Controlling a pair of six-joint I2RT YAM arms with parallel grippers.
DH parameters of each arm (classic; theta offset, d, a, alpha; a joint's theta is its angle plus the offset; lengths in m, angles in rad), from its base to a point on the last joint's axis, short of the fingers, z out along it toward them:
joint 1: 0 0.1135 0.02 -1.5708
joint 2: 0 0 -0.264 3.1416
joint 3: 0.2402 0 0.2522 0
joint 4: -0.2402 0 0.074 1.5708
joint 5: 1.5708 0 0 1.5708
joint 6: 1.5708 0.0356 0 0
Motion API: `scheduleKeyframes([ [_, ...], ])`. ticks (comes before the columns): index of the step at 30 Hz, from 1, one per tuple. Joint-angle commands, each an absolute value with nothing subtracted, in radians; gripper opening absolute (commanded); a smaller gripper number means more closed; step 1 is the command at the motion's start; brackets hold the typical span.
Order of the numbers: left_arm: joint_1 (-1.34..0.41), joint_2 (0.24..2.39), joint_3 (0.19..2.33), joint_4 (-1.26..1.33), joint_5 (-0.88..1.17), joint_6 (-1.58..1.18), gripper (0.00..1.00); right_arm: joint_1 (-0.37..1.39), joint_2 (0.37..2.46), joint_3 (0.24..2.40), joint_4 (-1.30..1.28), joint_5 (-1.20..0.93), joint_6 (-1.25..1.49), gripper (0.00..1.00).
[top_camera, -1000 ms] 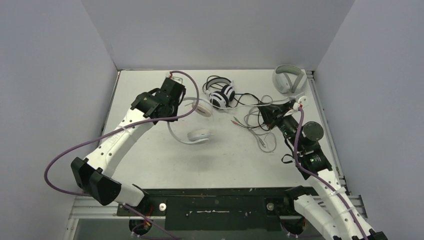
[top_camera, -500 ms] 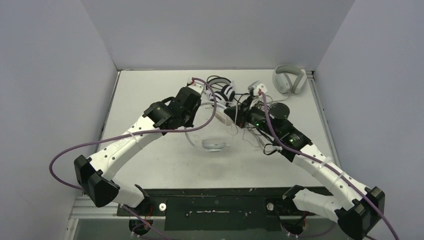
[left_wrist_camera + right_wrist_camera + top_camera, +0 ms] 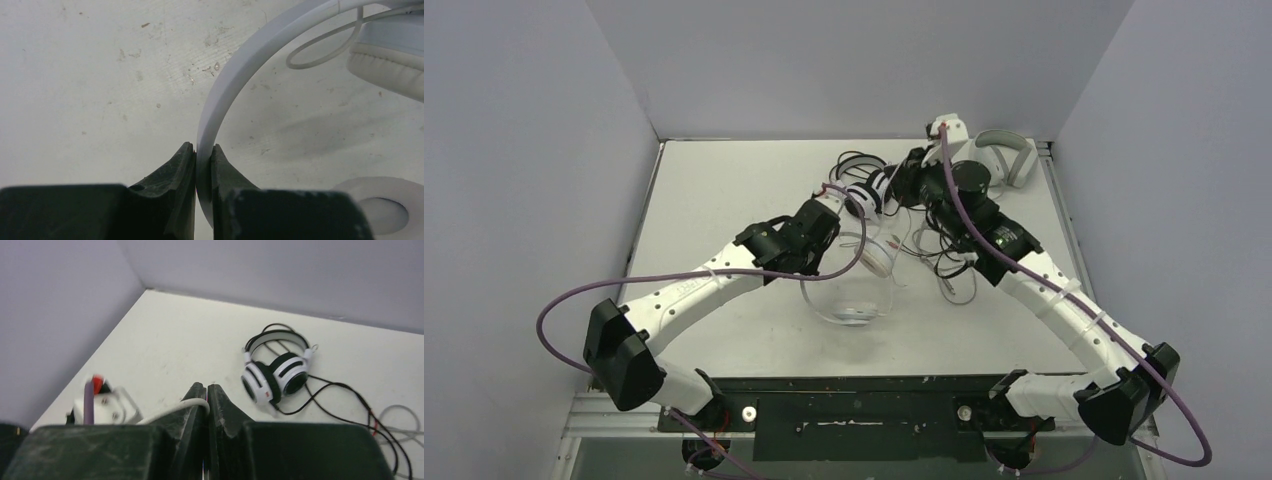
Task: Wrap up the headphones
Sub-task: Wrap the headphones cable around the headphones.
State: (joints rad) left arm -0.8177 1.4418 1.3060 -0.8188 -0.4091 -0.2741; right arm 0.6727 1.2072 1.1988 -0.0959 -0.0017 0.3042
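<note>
The small white headphones point(image 3: 856, 311) hang by the headband point(image 3: 235, 70) over the middle of the table, one ear pad point(image 3: 385, 65) raised and the other low. My left gripper point(image 3: 202, 147) point(image 3: 807, 268) is shut on that band. The thin white cable point(image 3: 170, 412) runs up to my right gripper point(image 3: 206, 386) point(image 3: 896, 186), which is shut on it above the back centre. The black-and-white headset point(image 3: 275, 372) point(image 3: 864, 192) lies on the table just beyond, with its black cable point(image 3: 340, 400) trailing right.
A light grey over-ear pair point(image 3: 1009, 160) sits in the back right corner. Loose tangled cables point(image 3: 944, 255) lie under the right arm. Grey walls close in the table on the left, back and right.
My right arm has swung from the right side to the back centre, carrying the white cable. My left arm has moved right and nearer with the white headphones.
</note>
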Motion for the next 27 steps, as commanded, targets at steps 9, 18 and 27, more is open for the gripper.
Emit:
scheduleKeyframes([
  [9,-0.871,1.408,1.157,-0.609,-0.418,-0.388,0.00,0.581,1.364,1.552,-0.345,0.055,0.310,0.00],
  [18,-0.846,1.509,1.305,-0.650,-0.454,-0.485,0.00,0.645,1.307,1.459,-0.425,-0.021,0.346,0.00],
  [27,-0.633,1.468,1.218,-0.582,-0.340,-0.599,0.00,0.608,1.135,1.402,-0.560,-0.004,0.319,0.00],
])
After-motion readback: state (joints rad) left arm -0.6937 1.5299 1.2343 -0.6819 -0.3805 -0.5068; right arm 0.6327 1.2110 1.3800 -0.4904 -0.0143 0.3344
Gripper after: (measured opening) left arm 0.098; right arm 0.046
